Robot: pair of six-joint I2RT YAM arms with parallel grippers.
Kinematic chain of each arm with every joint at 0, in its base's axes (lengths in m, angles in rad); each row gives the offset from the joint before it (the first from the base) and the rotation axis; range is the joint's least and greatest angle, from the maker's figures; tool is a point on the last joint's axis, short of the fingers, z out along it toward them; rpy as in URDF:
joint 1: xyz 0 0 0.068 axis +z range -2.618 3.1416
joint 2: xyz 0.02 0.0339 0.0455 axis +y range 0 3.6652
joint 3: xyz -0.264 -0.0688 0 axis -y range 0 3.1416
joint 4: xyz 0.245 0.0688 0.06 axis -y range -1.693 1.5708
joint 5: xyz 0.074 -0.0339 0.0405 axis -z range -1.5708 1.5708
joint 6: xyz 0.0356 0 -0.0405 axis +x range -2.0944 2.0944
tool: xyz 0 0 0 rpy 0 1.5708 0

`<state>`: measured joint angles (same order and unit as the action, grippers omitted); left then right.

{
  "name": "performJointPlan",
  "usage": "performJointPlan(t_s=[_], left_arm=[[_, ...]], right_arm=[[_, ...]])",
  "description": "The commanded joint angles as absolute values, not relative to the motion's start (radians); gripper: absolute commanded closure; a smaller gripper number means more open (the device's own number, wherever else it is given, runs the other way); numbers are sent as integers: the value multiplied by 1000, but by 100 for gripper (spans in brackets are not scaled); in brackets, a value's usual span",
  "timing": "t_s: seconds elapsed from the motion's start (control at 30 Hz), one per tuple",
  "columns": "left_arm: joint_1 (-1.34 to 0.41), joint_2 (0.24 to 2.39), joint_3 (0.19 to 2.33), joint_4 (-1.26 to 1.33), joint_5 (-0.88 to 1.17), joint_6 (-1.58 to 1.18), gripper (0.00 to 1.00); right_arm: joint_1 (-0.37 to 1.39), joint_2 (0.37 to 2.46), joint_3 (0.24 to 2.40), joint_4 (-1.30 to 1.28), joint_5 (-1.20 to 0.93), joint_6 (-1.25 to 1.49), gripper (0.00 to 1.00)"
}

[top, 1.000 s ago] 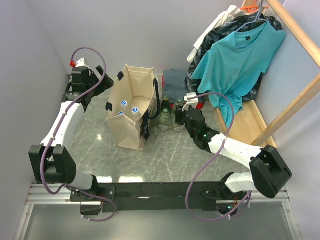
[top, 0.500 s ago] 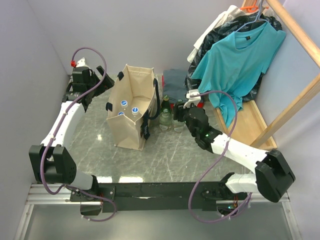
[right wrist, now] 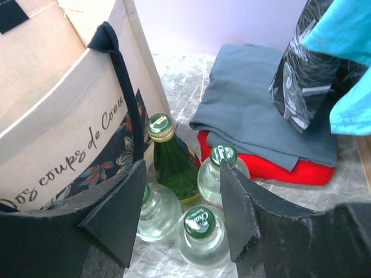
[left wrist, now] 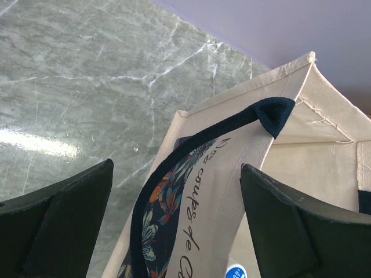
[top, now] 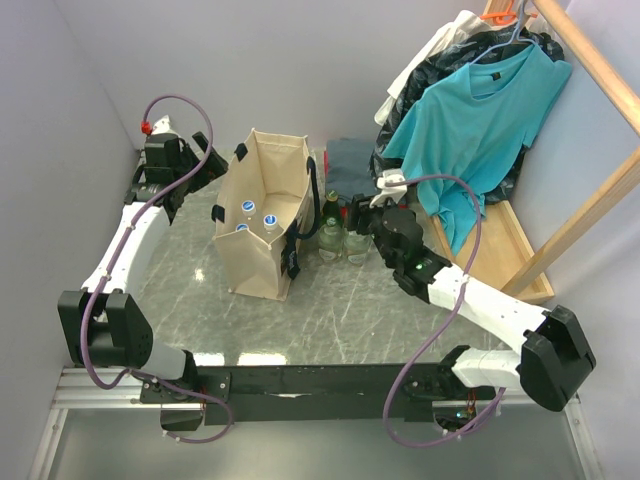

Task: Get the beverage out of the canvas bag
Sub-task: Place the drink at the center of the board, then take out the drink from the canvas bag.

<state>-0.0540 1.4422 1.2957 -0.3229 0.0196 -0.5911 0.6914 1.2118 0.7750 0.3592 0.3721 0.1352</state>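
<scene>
Task looks partly done. The canvas bag (top: 262, 258) stands upright on the table (top: 330, 310), mouth open. Three blue-capped bottles (top: 247, 206) are inside it and need lifting out. Four bottles stand outside, just beside the bag's right side: one green bottle (right wrist: 168, 159) with a gold cap and three clear bottles (right wrist: 223, 168) with green caps.

The right gripper (right wrist: 181, 197) hangs over the outside group, jaws wide, holding nothing. The left gripper (left wrist: 177, 168) is at the bag's far-left rim, jaws wide either side of a black handle (left wrist: 174, 156), not gripping it.

Counts: one bag, seven bottles, one folded grey cloth (right wrist: 255, 116).
</scene>
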Motion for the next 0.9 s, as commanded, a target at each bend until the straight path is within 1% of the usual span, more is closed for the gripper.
performJointPlan(t_s=[0.0,0.33,0.43,0.73,0.87], left_arm=[[-60,1428,1289,-322,2,-584,4],[-60,1439,1292,-322,3,-586,4],[-60,1437,1292,-321,2,-586,4],[-60,1439,1293,-325,3,-581,4],[-60,1450,1296,-325,2,-574,4]], right_arm=[[703,1169,857,341,376,124,39],[704,1175,989,223,299,72,36],[704,1201,1040,181,290,35,33],[706,1301,1225,74,131,29,32],[709,1389,1356,9,35,18,32]])
